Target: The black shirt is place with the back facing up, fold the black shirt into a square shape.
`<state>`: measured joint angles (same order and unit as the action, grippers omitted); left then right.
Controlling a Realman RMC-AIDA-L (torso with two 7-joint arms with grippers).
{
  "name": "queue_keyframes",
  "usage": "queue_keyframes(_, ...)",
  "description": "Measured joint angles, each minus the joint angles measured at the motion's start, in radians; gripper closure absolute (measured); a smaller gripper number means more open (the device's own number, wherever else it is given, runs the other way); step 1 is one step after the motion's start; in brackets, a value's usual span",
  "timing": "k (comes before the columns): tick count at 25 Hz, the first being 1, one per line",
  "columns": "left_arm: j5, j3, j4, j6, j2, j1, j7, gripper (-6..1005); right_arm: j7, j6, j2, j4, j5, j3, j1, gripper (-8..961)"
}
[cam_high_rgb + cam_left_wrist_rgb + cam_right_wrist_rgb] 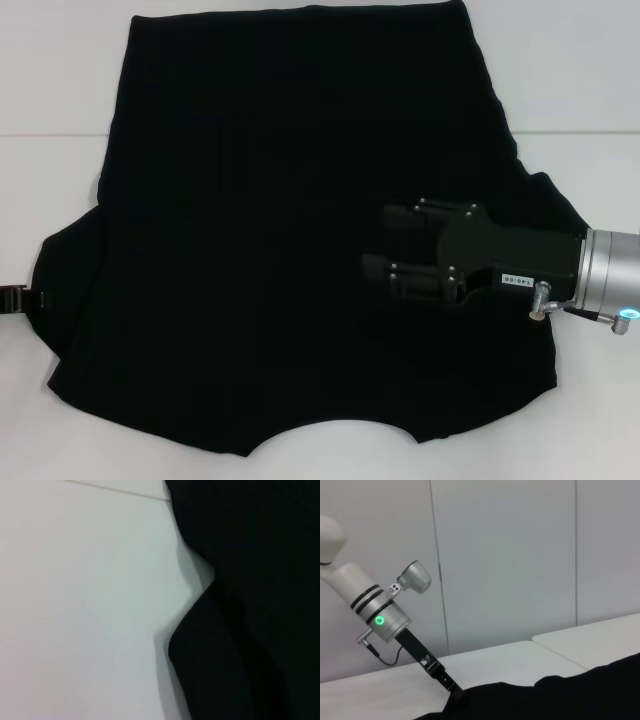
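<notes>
The shirt [270,240] lies spread flat over the middle of the white worktop [50,80], covering most of it. Its straight hem is at the far side and its curved neckline at the near edge, just above the bottom of the head view. The sleeves fan out left and right near the near side. Bare worktop shows in the far left and far right corners, along both flanks of the body, and in a strip beyond the left sleeve. A thin seam line crosses the worktop on both sides of the shirt.

The right claw [385,262] reaches in from the right, low over the shirt's right half, its fingers pointing left; they are open, but black against black, I cannot tell whether they touch the cloth.

The left claw [22,298] sits at the left sleeve's outer edge, its tip meeting the fabric; its grip cannot be made out.
</notes>
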<state>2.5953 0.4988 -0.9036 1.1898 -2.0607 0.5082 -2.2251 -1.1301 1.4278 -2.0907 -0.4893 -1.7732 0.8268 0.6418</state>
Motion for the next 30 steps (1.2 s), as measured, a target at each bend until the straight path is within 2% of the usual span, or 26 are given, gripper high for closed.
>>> queue_keyframes(13,0.013,-0.001,0.008,-0.012,0.001,0.003,0.001,968,0.002,0.006,0.000,0.000,0.006,0.000,-0.004,207)
queue_keyframes(22,0.001,-0.020,0.004,-0.025,-0.005,-0.004,-0.002,998,0.003,0.002,0.000,0.002,0.016,0.000,-0.002,208)
queue_keyframes(30,-0.006,-0.088,0.002,-0.037,-0.002,-0.013,0.001,998,0.004,-0.004,0.000,0.013,0.033,0.000,-0.002,207)
